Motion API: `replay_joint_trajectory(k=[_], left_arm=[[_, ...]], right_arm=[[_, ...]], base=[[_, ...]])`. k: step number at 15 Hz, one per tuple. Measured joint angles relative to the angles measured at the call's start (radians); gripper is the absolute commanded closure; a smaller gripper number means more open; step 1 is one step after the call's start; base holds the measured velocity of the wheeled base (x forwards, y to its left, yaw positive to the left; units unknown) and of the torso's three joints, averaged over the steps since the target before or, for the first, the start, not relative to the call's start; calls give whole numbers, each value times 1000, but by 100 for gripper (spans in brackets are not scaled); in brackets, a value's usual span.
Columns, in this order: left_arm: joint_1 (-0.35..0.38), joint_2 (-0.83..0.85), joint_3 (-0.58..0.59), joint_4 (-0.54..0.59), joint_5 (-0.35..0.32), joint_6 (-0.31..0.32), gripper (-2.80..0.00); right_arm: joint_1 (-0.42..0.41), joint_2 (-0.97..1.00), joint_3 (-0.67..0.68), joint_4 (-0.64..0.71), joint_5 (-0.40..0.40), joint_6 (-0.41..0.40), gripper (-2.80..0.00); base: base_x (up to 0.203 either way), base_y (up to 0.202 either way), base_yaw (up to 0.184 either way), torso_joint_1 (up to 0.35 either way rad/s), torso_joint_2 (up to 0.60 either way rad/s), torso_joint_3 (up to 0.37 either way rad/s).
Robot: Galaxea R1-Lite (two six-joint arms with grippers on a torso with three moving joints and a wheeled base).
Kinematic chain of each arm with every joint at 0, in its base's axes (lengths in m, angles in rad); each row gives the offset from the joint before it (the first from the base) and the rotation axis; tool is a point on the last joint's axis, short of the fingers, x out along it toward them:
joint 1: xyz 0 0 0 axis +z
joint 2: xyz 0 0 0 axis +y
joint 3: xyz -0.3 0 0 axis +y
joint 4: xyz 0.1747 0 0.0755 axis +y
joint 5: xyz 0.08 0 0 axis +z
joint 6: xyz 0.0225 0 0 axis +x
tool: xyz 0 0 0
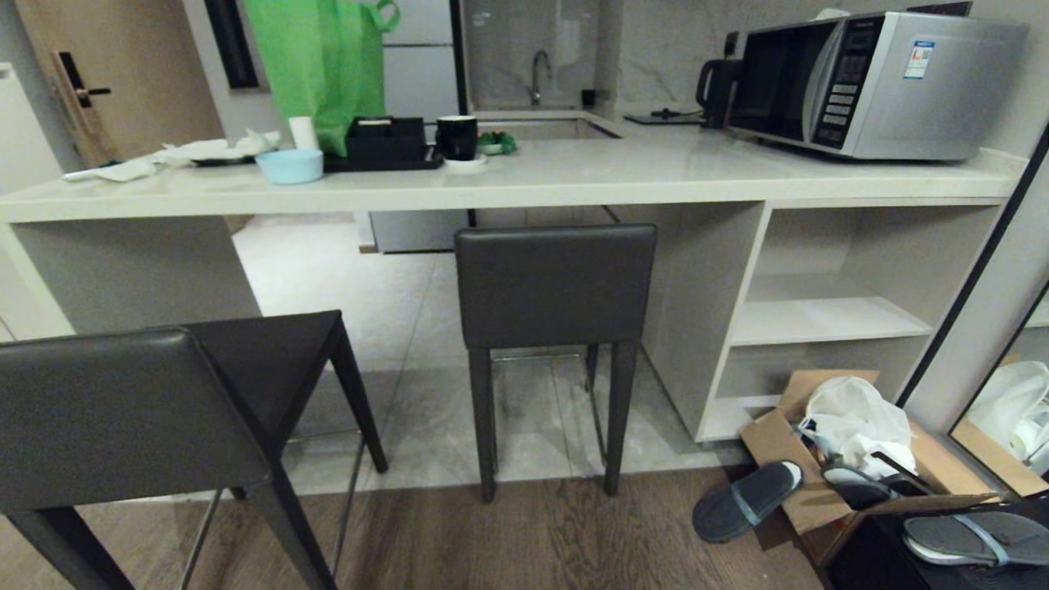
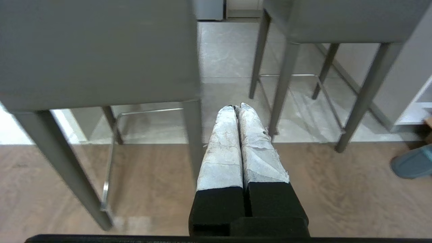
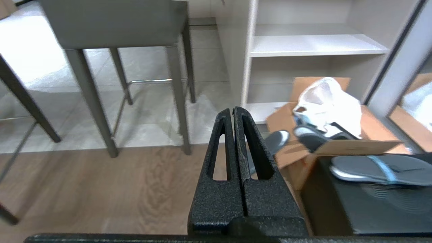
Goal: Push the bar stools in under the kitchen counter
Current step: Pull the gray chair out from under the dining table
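Kitchen corner, tile floor meeting wood planks; counter (image 1: 524,176) ran across the head view from 9 to 3 o'clock, carrying a microwave (image 1: 873,82) at 2 o'clock.

Left gripper (image 2: 236,107): fingers pressed together, nothing between them, hanging low over the floor and touching no stool. Right gripper (image 3: 233,111): likewise clenched and empty, pointed at the gap between far stool and shelving (image 1: 828,319). Neither arm showed in the head view.

Near stool (image 1: 139,410) stood at 8 o'clock, well out from the counter and turned askew, its seat corner aimed at the left support panel (image 1: 131,270). Far stool (image 1: 556,287) stood at 6 o'clock of the counter edge, backrest square to it, rear legs on the wood, only partly under.

Risks, as judged:
- Pushing the near stool high on its backrest could tip it on those slim legs rather than slide it.
- An off-centre push would swing it further; its leg or seat could strike the panel.
- Legs might catch at the wood-to-tile seam.
- Box (image 1: 811,483) and slipper (image 1: 747,500) at 4 o'clock lay near the base's path, and could snag the wheels.
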Motion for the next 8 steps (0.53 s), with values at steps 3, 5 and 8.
replay_joint_trajectory(k=[3,5,8], left_arm=[[0,0,0,0,0,-3,0],[-2,0,1,0,0,-3,0],[-1,0,1,0,0,-3,0]], right_arm=[[0,0,0,0,0,0,0],[0,0,0,-2,0,0,0],[0,0,0,0,0,0,0]], base=[[0,-77,1,2,1,1],[0,0,0,0,0,0],[0,0,0,0,0,0]])
